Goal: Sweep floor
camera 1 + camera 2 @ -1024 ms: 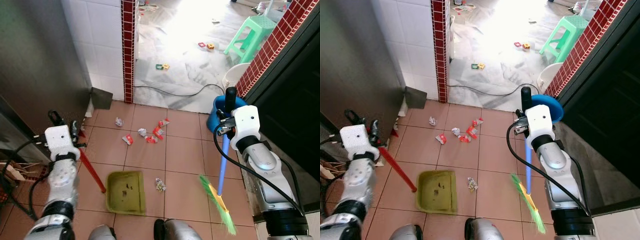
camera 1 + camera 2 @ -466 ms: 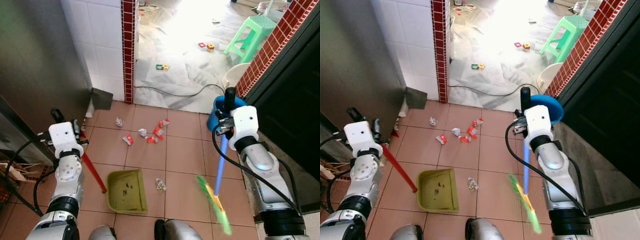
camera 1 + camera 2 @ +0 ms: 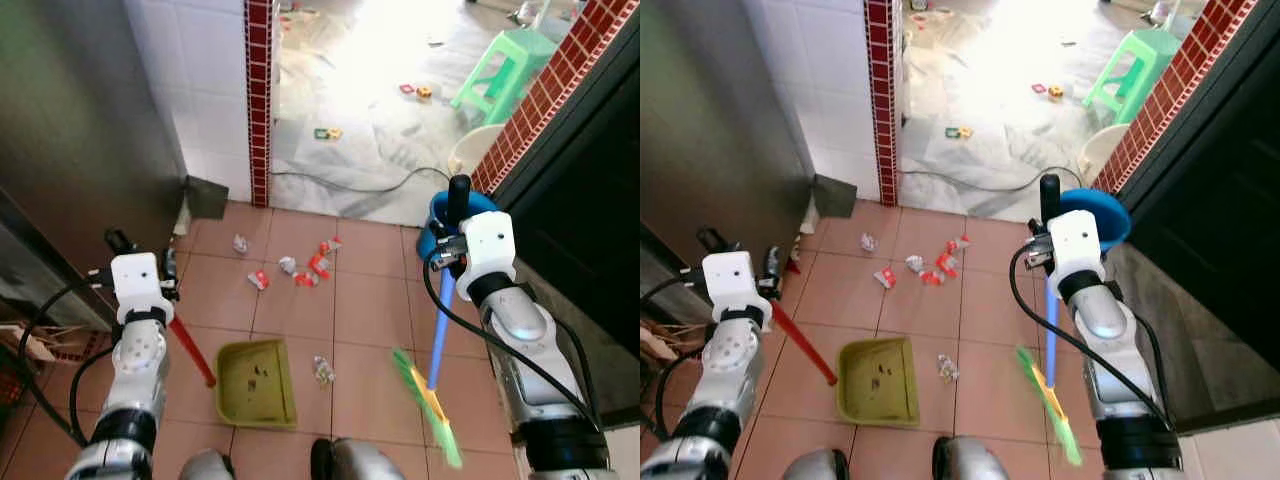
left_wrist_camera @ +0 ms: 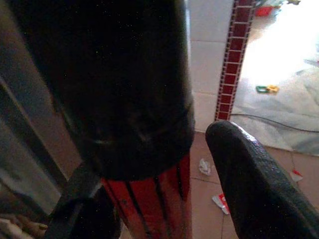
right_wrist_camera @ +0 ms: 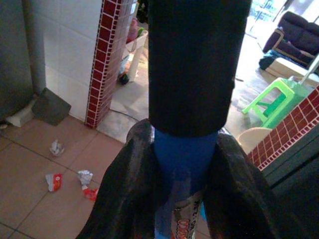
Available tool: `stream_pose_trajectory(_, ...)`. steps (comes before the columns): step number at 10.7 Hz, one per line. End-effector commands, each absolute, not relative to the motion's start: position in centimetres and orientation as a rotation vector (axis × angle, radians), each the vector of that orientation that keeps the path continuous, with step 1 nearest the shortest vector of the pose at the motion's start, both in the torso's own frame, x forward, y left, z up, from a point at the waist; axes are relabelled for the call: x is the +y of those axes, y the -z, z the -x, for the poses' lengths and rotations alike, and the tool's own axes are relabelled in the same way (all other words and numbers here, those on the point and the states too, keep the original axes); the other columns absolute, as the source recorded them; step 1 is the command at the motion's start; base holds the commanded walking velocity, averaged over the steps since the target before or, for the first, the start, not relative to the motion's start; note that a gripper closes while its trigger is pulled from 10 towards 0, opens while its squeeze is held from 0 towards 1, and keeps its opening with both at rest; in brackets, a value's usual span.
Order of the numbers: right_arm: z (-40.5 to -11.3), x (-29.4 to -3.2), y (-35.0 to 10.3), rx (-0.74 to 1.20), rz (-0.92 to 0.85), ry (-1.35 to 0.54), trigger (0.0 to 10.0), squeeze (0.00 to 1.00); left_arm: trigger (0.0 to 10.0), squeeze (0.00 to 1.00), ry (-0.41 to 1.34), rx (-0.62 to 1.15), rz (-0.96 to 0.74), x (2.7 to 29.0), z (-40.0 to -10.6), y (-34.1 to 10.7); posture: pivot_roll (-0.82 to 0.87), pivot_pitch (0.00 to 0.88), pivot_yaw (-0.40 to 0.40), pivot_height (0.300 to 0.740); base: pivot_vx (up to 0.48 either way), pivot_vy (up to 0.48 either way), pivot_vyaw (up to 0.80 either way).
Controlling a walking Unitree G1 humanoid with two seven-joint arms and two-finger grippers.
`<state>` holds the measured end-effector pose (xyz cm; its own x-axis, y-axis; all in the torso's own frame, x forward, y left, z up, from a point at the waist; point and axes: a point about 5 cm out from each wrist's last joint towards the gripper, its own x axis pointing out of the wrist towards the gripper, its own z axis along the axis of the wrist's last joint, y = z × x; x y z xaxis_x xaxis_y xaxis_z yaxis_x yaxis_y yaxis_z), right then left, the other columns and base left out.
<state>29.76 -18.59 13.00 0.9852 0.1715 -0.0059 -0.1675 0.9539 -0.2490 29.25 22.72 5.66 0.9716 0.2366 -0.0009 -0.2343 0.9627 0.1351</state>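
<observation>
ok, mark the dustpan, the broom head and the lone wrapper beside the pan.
dustpan (image 3: pixel 252 382): left eye view, middle of the green tray.
broom head (image 3: pixel 428 408): left eye view, green bristles.
wrapper (image 3: pixel 322 370): left eye view, its crumpled middle.

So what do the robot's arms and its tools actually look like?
Both arms are silver jointed metal with dark bands and loose black cables. Each ends in a white boxy wrist block: left tool, right tool. The fingers are long, black and rounded.

Broom handle (image 5: pixel 183 164): printed label at lower end, orange and white lettering, illegible. No other readable text, brand, number or sign.
</observation>
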Motion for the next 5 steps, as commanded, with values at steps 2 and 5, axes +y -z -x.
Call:
stream_pose_trajectory(2, -30.0, -18.6, -13.8, -0.054, 0.273, -0.164, 10.0, 0.00, 10.0, 1.00, -0.203, 0.008, -0.158, 22.6, -29.1, -6.1, -0.18, 0.097, -0.097, 0.740, 0.000, 0.000, 0.00)
stream_pose_trajectory(5, -30.1, -18.5, -13.6, -0.053, 0.267, -0.165, 10.0, 0.00, 10.0, 1.00, -0.159, 0.008, -0.149, 22.7, -28.1, -6.7, -0.17, 0.097, -0.094, 0.740, 0.000, 0.000, 0.00)
